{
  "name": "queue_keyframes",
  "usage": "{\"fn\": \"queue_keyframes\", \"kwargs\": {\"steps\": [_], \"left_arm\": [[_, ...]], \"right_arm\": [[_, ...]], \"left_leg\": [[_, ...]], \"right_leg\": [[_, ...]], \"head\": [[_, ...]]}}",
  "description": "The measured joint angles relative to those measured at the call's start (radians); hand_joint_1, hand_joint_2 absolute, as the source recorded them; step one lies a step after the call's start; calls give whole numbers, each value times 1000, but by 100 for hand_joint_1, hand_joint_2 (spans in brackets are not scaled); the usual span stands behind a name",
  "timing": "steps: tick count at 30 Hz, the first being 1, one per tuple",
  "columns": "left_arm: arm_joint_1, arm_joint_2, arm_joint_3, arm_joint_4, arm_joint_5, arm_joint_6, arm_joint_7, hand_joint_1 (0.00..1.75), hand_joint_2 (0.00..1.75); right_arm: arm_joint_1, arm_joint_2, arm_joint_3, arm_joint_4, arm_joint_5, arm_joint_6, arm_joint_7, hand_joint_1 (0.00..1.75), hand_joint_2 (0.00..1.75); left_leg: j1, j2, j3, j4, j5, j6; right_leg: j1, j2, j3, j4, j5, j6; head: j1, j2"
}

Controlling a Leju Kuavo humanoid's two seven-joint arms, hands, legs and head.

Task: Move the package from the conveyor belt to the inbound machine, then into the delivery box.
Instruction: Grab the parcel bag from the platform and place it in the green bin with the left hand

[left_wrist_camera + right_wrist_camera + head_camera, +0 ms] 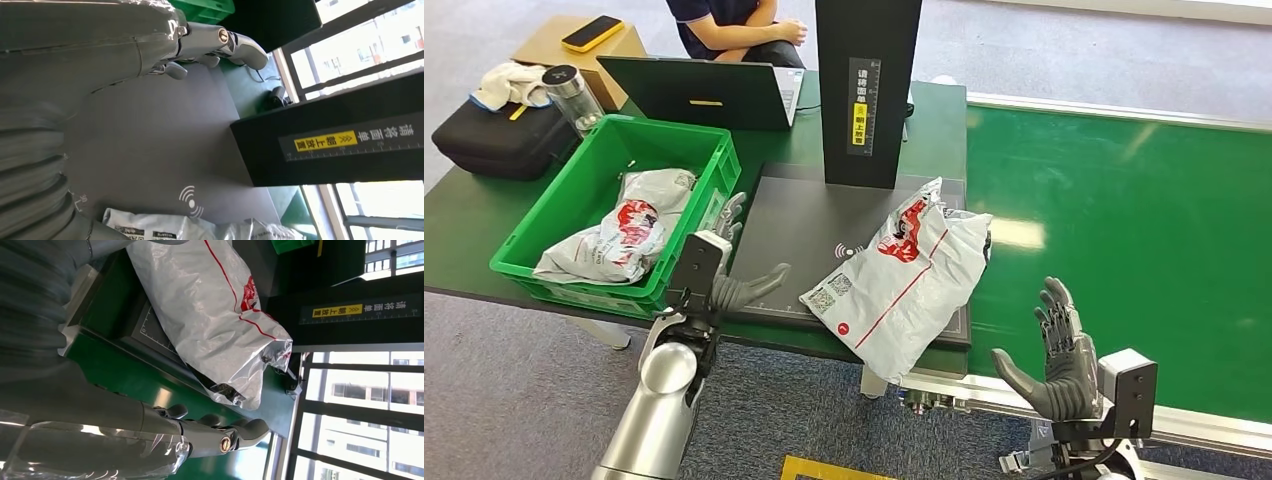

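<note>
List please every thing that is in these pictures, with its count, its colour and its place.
Package: one, white with red print, on the inbound machine, hanging over its front edge.
Inbound machine: one, dark grey plate with a black upright column, on the table.
Delivery box: one, green, left of the machine.
Bags in the box: white with red print; I cannot tell the count.
Conveyor belt: one, green, on the right.
Laptop: one, black, behind the box.
Bottle: one, clear, far left.
Phone: one, yellow, on a cardboard box.
Person: one, seated behind the table.
Left hand: fingers apart, over the plate.
Right hand: open, beside the belt's near edge.
</note>
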Motion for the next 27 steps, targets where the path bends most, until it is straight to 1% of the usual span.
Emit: {"fn": "queue_keyframes", "kwargs": {"steps": [9, 13, 16, 22, 27], "left_arm": [[-14, -6, -7, 32, -4, 2, -1, 0, 175], [-32, -18, -31, 55, -56, 14, 2, 0, 175], [-54, -40, -74, 88, -105, 12, 6, 0, 175], [-96, -91, -186, 208, -149, -65, 20, 0, 175], [-133, -109, -300, 333, -177, -99, 14, 0, 175]], "right_arm": [[-2, 5, -14, 0, 0, 2, 1, 0, 175], [-7, 6, -22, 2, 13, 2, 14, 0, 175], [-15, 6, -30, 8, 30, -4, 23, 0, 175], [-22, 9, -55, 15, 42, -14, 28, 0, 175], [-19, 21, -81, 16, 64, -19, 23, 0, 175]], "left_leg": [[0, 0, 0, 0, 0, 0], [0, 0, 0, 0, 0, 0], [-1, 0, 0, 0, 0, 0], [-1, 0, 0, 1, 0, 1], [-1, 0, 0, 1, -1, 1]], "right_leg": [[0, 0, 0, 0, 0, 0], [0, 0, 0, 0, 0, 0], [-1, 0, 0, 0, 0, 0], [-1, 0, 0, 0, 0, 0], [-1, 0, -1, 0, 0, 0]], "head": [[0, 0], [0, 0], [0, 0], [0, 0], [0, 0]]}}
